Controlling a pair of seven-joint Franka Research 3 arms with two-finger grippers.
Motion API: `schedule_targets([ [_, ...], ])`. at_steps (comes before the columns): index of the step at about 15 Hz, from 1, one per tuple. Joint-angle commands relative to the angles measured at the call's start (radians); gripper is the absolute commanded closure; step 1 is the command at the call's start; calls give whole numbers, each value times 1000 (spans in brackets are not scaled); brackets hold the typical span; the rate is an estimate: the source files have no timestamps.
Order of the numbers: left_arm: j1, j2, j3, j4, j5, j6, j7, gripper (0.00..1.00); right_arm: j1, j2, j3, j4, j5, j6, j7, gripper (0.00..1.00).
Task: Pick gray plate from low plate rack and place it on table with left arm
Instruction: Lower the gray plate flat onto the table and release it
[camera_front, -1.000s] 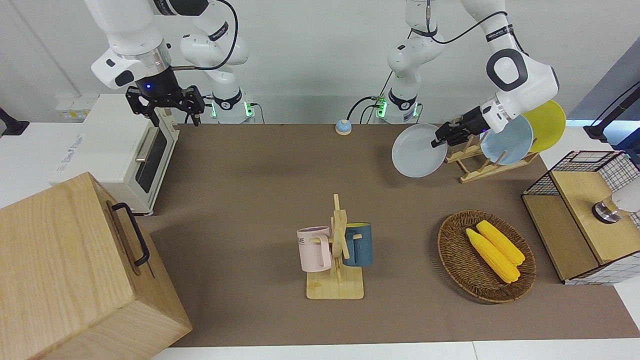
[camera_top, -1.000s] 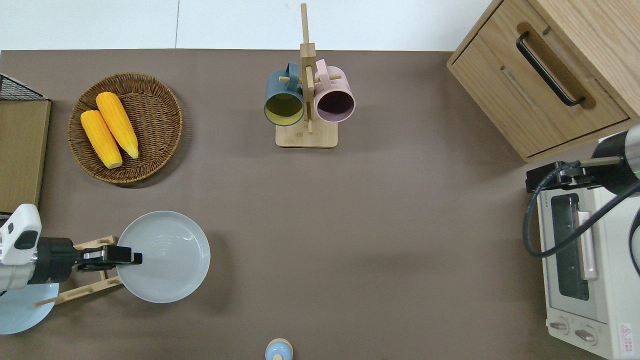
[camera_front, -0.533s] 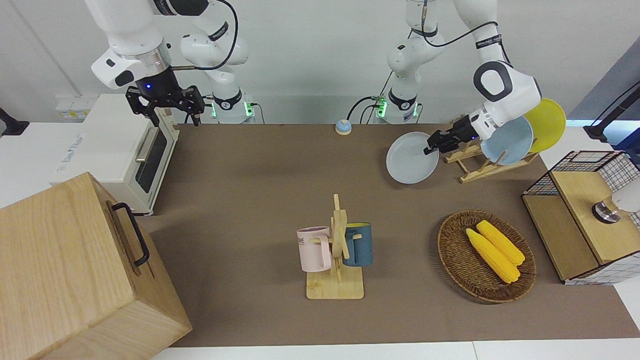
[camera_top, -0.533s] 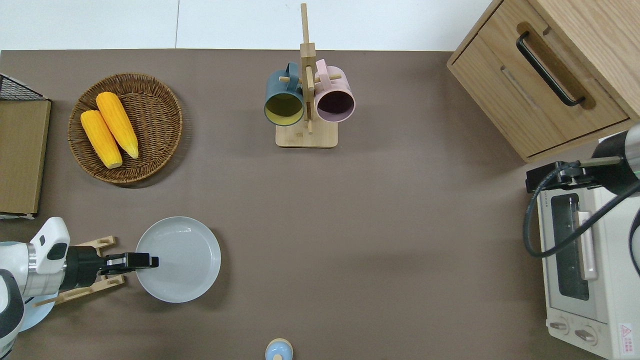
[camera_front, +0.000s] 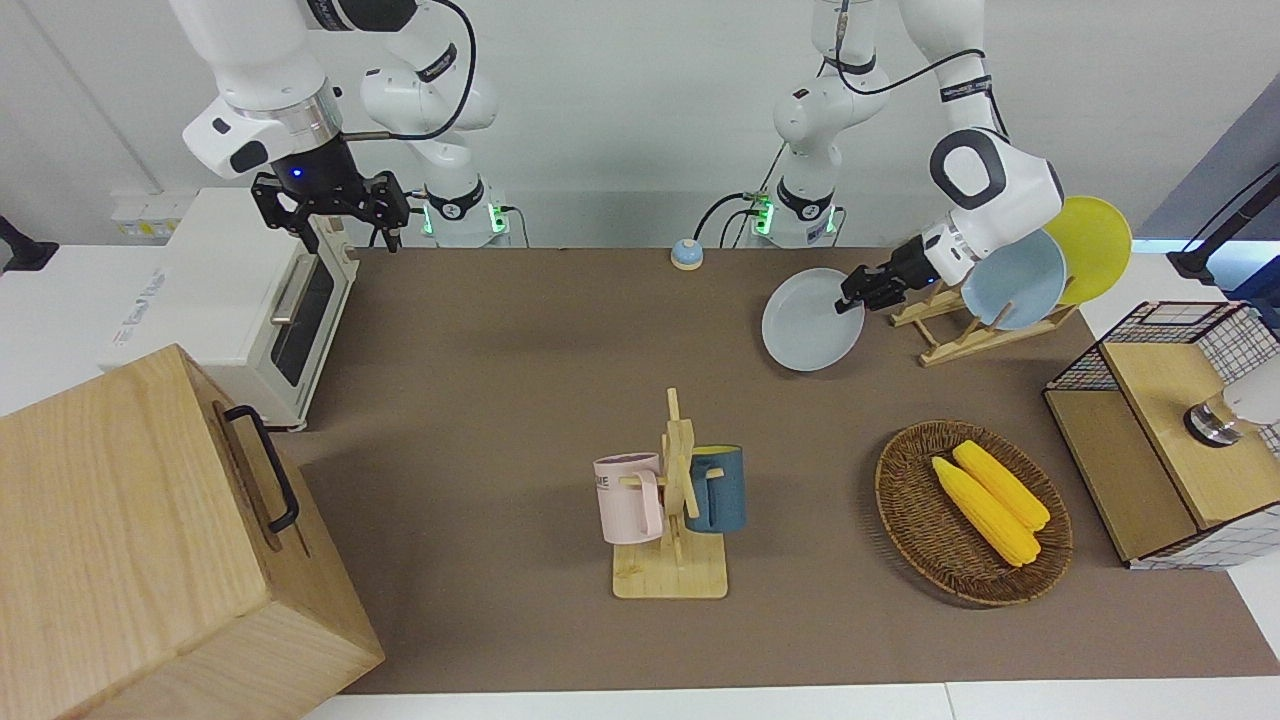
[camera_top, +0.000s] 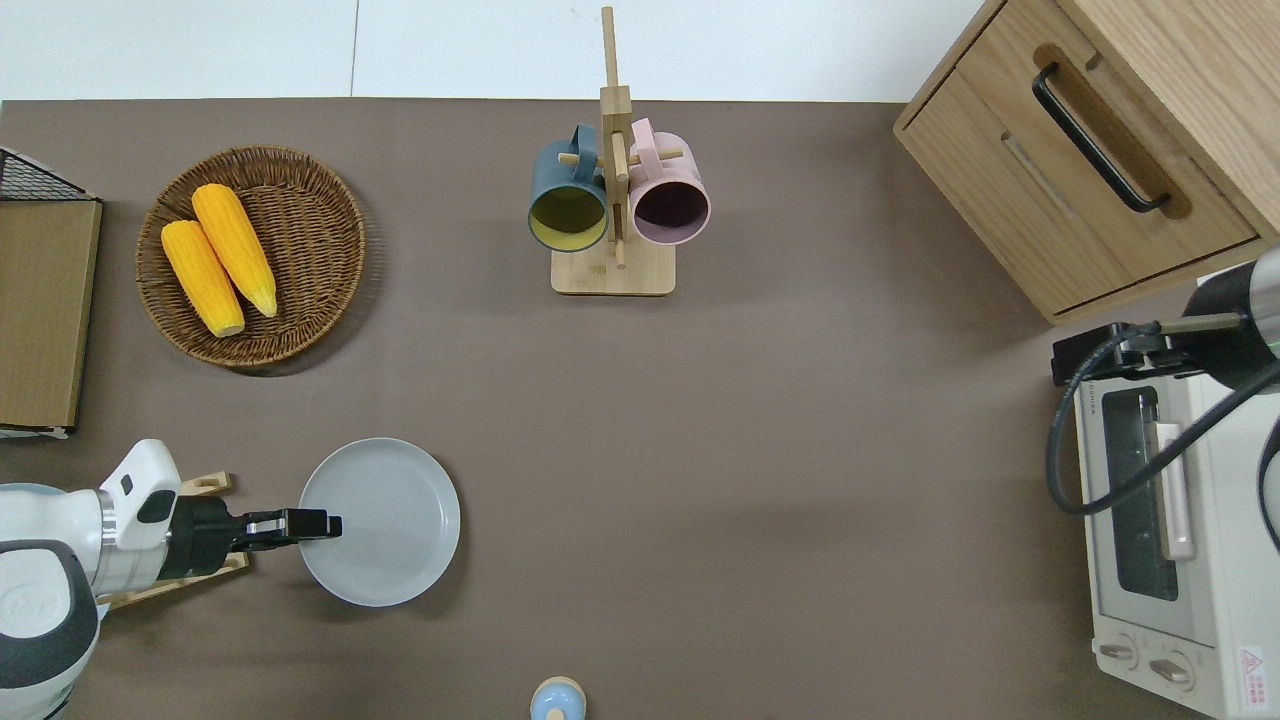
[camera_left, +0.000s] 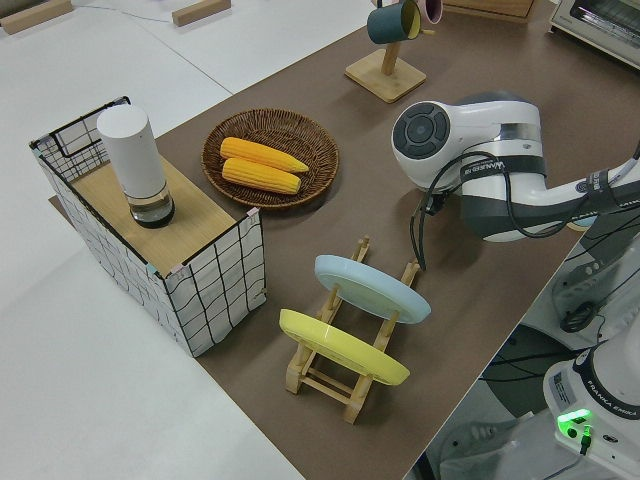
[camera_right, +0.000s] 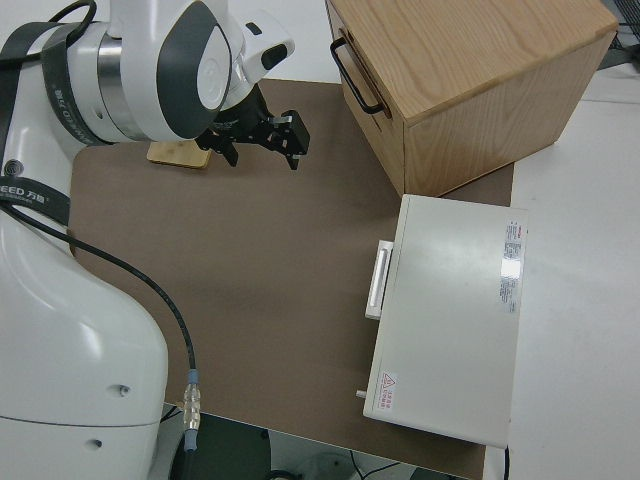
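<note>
The left gripper had its fingers pinching the rim of the gray plate, holding it just beside the low plate rack, out over bare tabletop. Right arm was parked, fingers spread.

The gray plate is held out from the left gripper's fingers, over the desk, with the low plate rack just beside the wrist.
</note>
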Motion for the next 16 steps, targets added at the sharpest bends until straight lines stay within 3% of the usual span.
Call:
schedule_targets([
  [1,-34,-9,5,-34,-24,57,19,1000,7,0,-6,6,3,-1,4,17],
  [5,-40,-5,5,-34,-22,71,19,1000,7,0,-6,6,3,-1,4,17],
  [6,-40,-5,5,-34,-21,71,19,905,7,0,-6,6,3,-1,4,17],
  [11,-58,-3,0,-31,-7,85,19,209,7,0,-6,6,3,-1,4,17],
  [12,-60,-5,-1,-31,-6,85,19,11,7,0,-6,6,3,-1,4,17],
  [16,-58,-6,-4,0,66,85,5,5,7,0,-6,6,3,-1,4,17],
])
